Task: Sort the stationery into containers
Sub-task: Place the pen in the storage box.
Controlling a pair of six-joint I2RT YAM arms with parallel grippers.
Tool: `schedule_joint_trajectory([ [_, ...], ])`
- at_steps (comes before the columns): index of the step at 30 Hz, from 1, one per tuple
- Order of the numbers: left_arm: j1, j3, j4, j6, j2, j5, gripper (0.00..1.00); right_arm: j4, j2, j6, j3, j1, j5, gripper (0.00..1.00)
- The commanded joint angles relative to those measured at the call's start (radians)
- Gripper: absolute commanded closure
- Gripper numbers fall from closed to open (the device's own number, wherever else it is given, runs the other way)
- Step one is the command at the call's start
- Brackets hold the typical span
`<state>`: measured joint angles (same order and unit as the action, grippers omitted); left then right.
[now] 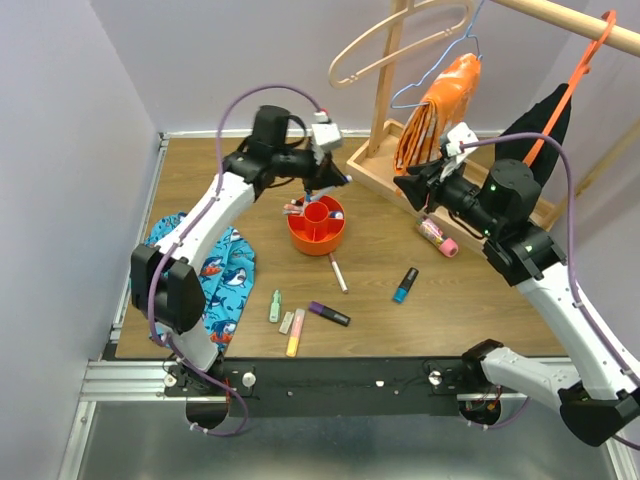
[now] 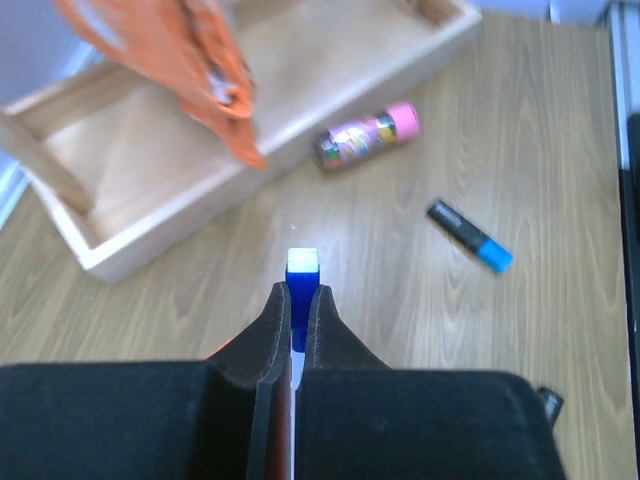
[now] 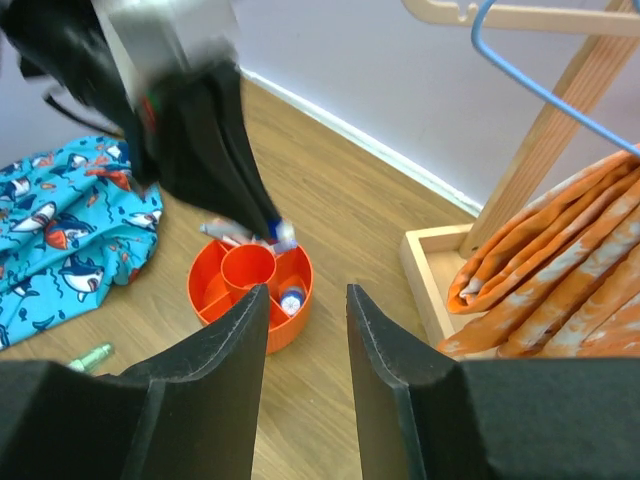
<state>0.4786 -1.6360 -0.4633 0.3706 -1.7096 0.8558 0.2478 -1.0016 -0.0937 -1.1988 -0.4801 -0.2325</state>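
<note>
At the far left, a shark-print cloth (image 1: 215, 270) lies bunched on the table (image 1: 200, 180). To its right near the front edge sit a pale green marker (image 1: 274, 306), a yellow highlighter (image 1: 296, 333) and a purple marker (image 1: 329, 314), close together but apart. Behind them stands the red-orange bowl (image 1: 316, 236), with a few pens lying in its far-left compartment and one blue-ended piece in a right-hand one. The left gripper (image 1: 322, 192) hangs over the bowl's far side with its fingers pinched tight on a blue marker (image 2: 301, 290) — the white end pokes out past the fingertips, well above the rim. A white pen (image 1: 339, 273) lies on the table just in front of the bowl. Farther right come a black marker with a blue cap (image 1: 405, 285) and a glittery pink-capped tube (image 1: 437, 237), well apart from the bowl. The right gripper (image 3: 305, 297) hovers in the air above the tube with its fingers spread and nothing between them — it faces the bowl. Behind it is the wooden rack base (image 1: 372, 168), with an orange cloth (image 1: 440, 105) draped above.
</note>
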Motion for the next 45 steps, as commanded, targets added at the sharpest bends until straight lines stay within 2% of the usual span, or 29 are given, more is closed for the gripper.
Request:
schedule_joint_trajectory([
  [1, -0.127, 0.155, 0.421, -0.329, 0.036, 0.186, 1.00, 0.019, -0.063, 0.003, -0.024, 0.009, 0.010, 0.56],
  [2, -0.144, 0.178, 0.551, -0.367, 0.038, 0.190, 1.00, 0.025, -0.074, 0.000, -0.030, 0.011, 0.007, 0.56],
  [4, -0.178, 0.232, 0.662, -0.496, 0.033, 0.206, 1.00, 0.034, -0.098, -0.012, -0.054, 0.012, 0.004, 0.56],
  [7, -0.221, 0.300, 0.822, -0.593, 0.021, 0.216, 1.00, 0.047, -0.129, -0.032, -0.068, 0.012, 0.005, 0.56],
  [12, -0.251, 0.413, 1.225, -0.817, -0.034, 0.220, 1.00, 0.065, -0.180, -0.064, -0.110, 0.014, 0.030, 0.56],
  [16, -0.262, 0.441, 1.452, -0.950, -0.096, 0.213, 1.00, 0.094, -0.222, -0.122, -0.163, 0.015, 0.076, 0.56],
  [19, -0.276, 0.473, 1.693, -1.102, -0.160, 0.216, 1.00, 0.149, -0.264, -0.153, -0.228, 0.015, 0.105, 0.56],
  [20, -0.282, 0.481, 1.821, -1.136, -0.194, 0.215, 1.00, 0.165, -0.275, -0.159, -0.243, 0.015, 0.110, 0.56],
  [22, -0.293, 0.482, 1.855, -1.179, -0.215, 0.207, 1.00, 0.197, -0.302, -0.175, -0.281, 0.015, 0.124, 0.57],
  [29, -0.333, 0.524, 1.945, -1.191, -0.278, 0.203, 1.00, 0.228, -0.368, -0.179, -0.331, 0.015, 0.124, 0.57],
  [37, -0.350, 0.582, 1.994, -1.179, -0.350, 0.213, 1.00, 0.217, -0.427, -0.170, -0.351, 0.015, 0.090, 0.58],
  [45, -0.362, 0.591, 2.129, -1.240, -0.433, 0.236, 1.00, 0.215, -0.445, -0.159, -0.341, 0.015, 0.076, 0.58],
])
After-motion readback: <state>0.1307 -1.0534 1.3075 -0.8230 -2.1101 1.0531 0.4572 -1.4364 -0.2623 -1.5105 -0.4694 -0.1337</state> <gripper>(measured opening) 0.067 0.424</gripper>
